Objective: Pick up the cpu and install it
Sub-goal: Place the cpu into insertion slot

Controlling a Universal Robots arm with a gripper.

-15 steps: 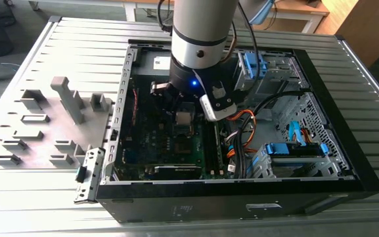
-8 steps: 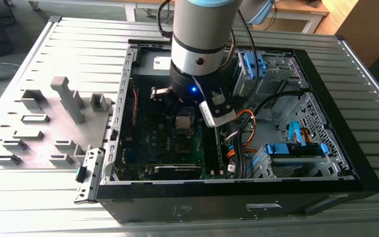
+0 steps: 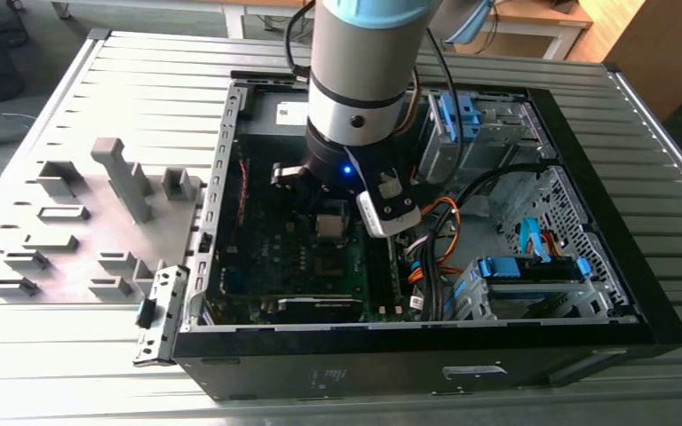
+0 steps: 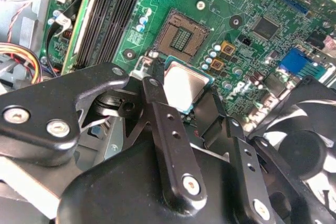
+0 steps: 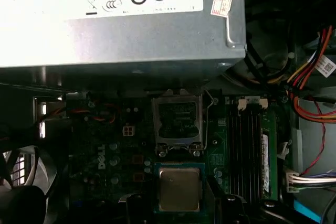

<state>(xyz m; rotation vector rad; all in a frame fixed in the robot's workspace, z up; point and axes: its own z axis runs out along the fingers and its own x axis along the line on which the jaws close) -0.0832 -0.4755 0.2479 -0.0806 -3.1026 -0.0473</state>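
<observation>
The cpu (image 4: 185, 83) is a small square chip with a dull tan-grey face and a green rim. It sits between my gripper's (image 4: 185, 98) black fingers (image 4: 160, 114), which are shut on its edges. It hangs just above the green motherboard (image 4: 252, 3), beside the open cpu socket (image 4: 181, 36) and a little off from it. In the first wrist view the cpu (image 5: 179, 188) lies just short of the socket (image 5: 176, 119), whose metal frame stands open. My arm (image 3: 359, 106) reaches down into the open computer case (image 3: 436, 355).
A grey power-supply box (image 5: 121, 24) sits beyond the socket. Memory slots with a green stick (image 5: 265, 156) run alongside it, next to coloured cables (image 5: 310, 87). A black fan (image 4: 302, 148) is close to the gripper. Grey fixtures (image 3: 92, 213) stand at the exterior view's left.
</observation>
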